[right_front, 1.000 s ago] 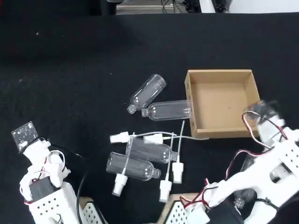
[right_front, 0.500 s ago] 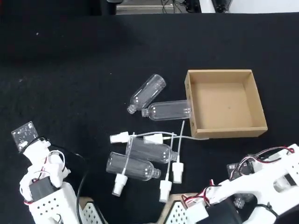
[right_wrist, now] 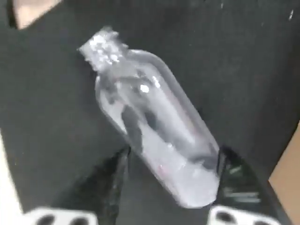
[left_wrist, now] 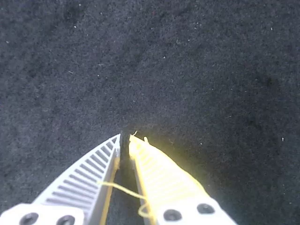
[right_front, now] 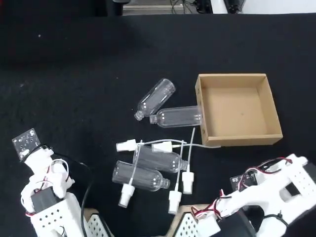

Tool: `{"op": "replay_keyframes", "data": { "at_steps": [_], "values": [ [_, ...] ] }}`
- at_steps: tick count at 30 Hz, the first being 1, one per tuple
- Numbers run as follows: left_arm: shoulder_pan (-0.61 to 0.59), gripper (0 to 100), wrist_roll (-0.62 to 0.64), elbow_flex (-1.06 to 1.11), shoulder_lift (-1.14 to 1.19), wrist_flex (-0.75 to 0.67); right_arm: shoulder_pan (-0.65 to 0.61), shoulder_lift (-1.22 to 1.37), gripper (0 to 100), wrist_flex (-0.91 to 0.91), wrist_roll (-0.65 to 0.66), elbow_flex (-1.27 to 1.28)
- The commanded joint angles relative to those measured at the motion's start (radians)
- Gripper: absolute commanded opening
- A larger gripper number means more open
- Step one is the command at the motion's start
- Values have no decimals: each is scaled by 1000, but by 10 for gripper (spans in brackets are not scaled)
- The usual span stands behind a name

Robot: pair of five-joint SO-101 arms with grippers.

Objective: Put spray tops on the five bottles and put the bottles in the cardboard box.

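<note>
Four clear capless bottles lie on the black cloth: two by the box's near-left corner (right_front: 156, 97) (right_front: 177, 116) and two nearer the arms (right_front: 157, 158) (right_front: 138, 177). Several white spray tops (right_front: 175, 197) are scattered around the nearer pair. The cardboard box (right_front: 239, 140) stands open and holds nothing. In the right wrist view another clear bottle (right_wrist: 154, 117) lies between the spread fingers of my right gripper (right_wrist: 174, 152), which straddle its base. The right arm (right_front: 269, 190) is folded low at the table's near right. My left gripper (left_wrist: 125, 137) is shut over bare cloth.
The left arm (right_front: 44, 190) sits at the near-left corner with its wrist camera's circuit board mounted on it. Long dip tubes (right_front: 190, 143) of the spray tops cross the bottles. Black cloth stretches bare across the far and left side.
The right arm has swung from beside the box's right wall down toward the near edge, lowering over the bottle there. The left arm, bottles and tops have not moved.
</note>
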Motion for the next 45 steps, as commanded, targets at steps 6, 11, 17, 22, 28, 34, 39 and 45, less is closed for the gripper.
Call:
{"op": "replay_keyframes", "data": {
  "at_steps": [6,11,17,22,28,34,39,45],
  "values": [
    [-12,31,-6,24,-8,5,0,-48,296,-213,12,159],
    [-13,31,-6,24,-8,5,3,-48,232,-265,-29,239],
    [-12,31,-6,24,-8,5,-46,-48,51,-212,-517,199],
    [-10,31,-6,24,-8,5,-46,-42,17,-215,-1065,96],
    [-8,30,-6,24,-8,5,6,-47,10,-213,-1352,31],
    [-10,31,-6,24,-8,5,81,-41,11,-212,-1473,-21],
    [-12,31,-6,24,-8,5,120,-39,90,-161,-1496,-2],
    [-13,31,-6,24,-8,5,91,-41,243,87,-1496,-99]
  ]
}}
